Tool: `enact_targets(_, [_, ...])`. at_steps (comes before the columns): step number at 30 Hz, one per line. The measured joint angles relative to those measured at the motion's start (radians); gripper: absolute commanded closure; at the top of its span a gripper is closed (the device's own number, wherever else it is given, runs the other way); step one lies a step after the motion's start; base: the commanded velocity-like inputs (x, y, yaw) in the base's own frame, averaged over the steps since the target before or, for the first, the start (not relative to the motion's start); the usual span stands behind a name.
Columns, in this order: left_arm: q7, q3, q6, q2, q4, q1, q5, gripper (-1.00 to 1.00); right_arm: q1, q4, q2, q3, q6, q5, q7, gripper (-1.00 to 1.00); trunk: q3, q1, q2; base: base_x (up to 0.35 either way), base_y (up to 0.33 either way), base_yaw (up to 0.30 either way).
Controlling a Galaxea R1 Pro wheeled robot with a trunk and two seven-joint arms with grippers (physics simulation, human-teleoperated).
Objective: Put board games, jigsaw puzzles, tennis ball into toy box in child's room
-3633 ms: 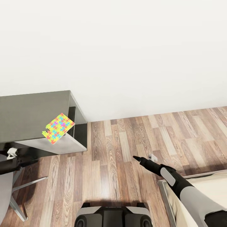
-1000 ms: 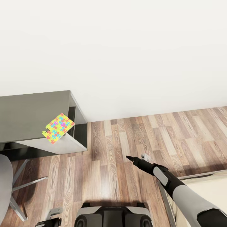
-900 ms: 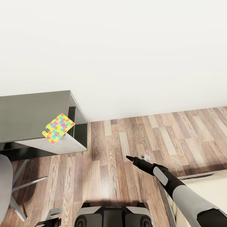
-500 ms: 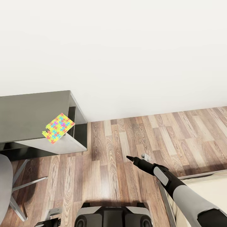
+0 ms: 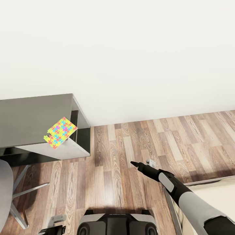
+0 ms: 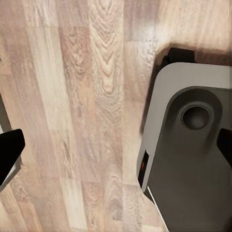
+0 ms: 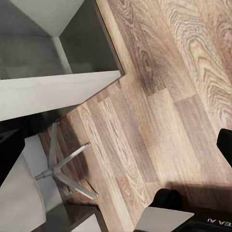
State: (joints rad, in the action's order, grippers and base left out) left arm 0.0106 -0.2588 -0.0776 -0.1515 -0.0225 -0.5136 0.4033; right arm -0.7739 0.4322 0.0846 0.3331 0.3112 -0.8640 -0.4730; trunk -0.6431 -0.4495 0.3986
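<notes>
Left gripper point(image 6: 116, 147): fingers spread wide, nothing held, over bare floor point(image 6: 72, 96) beside the robot's base point(image 6: 193, 159).
Right gripper point(image 5: 141, 165): jaws apart (empty), above planks.
Jigsaw puzzle point(image 5: 60, 133): flat on the table point(image 5: 29, 117), overhanging its edge.

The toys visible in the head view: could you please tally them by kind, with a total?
Jigsaw puzzles: 1, the jigsaw puzzle lying at the edge of the table.
Board games: 0.
Tennis balls: 0.
Total: 1 toy in view.
</notes>
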Motion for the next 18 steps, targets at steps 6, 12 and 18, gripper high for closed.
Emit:
enact_targets(6, [-0.009, 0.000, 0.001, -0.001, 0.000, 0.000, 0.000, -1.00, 0.000, 0.000, -0.001, 0.000, -0.001, 0.000, 0.000, -1.00, 0.000, 0.000, 0.000, 0.012, 0.110, 0.000])
enact_targets(12, [-0.010, 0.000, 0.001, -0.001, 0.000, 0.000, -0.001, -1.00, 0.001, 0.001, -0.003, 0.000, -0.001, 0.000, 0.001, -1.00, 0.000, 0.000, 0.000, 0.030, 0.075, 0.033])
enact_targets(18, [-0.010, 0.000, 0.001, -0.001, 0.001, 0.000, 0.000, -1.00, 0.001, 0.000, -0.004, 0.000, -0.001, 0.001, 0.002, -1.00, 0.001, 0.000, 0.000, 0.015, 0.001, 0.207])
